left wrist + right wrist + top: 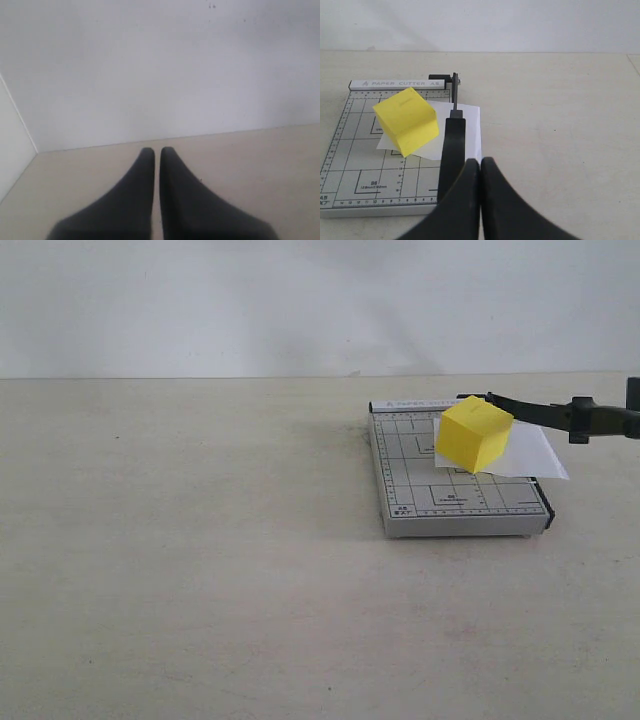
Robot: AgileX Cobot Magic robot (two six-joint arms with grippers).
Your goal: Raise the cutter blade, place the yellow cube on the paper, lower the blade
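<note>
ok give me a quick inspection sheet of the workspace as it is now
surface: beige table
job's things: yellow cube sits on the paper on the grey cutter board; the paper sticks out past the cutting edge; cutter blade raised, not yet lowered
clutter: nothing seen
grippers: left end effector shut, holding nothing; right end effector shut, beside the blade's handle
cables: nothing seen
surroundings: plain white wall behind the table
</note>
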